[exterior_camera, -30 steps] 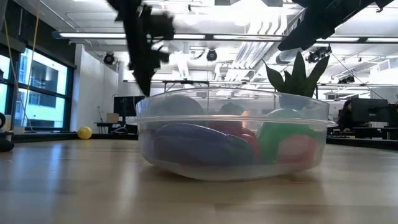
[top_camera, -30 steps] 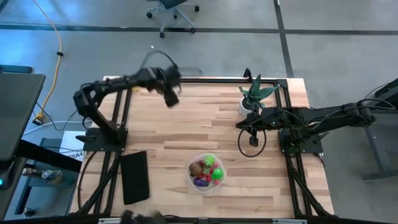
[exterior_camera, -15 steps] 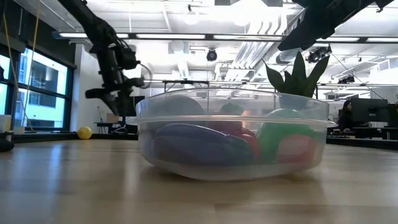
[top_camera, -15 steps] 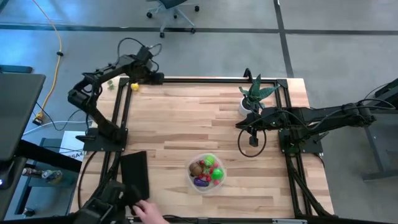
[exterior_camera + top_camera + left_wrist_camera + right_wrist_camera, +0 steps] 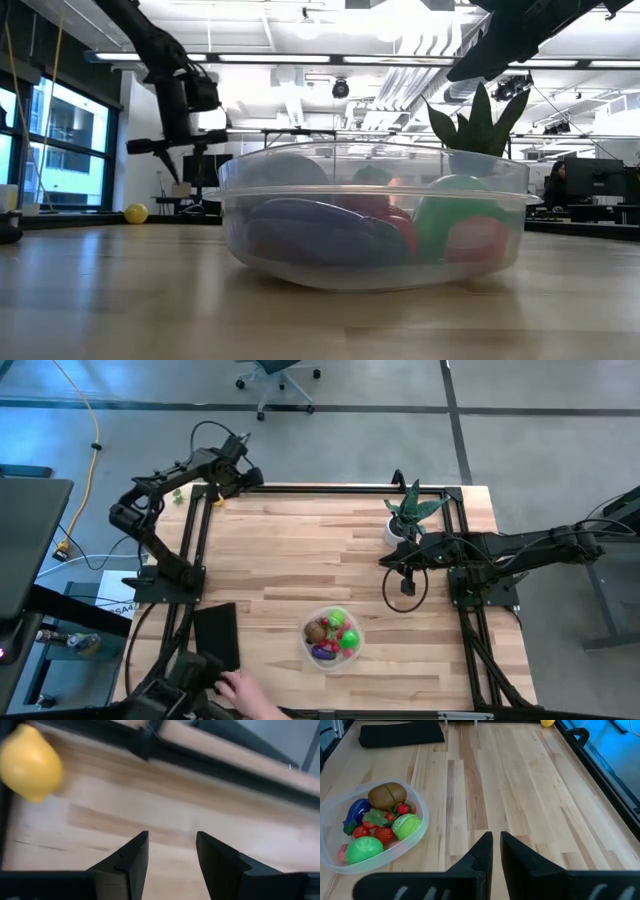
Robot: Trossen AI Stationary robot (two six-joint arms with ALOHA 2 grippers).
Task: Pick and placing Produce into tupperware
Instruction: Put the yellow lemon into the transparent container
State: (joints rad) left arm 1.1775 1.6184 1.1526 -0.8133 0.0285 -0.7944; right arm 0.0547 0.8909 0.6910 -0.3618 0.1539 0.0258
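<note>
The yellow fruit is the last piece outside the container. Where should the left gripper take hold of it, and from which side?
Probably across the yellow fruit's rounded middle, from above. It lies loose on the wood in the table's far left corner, close to the frame rail, so a sideways approach looks cramped. The left gripper, open, hangs just beside it.
</note>
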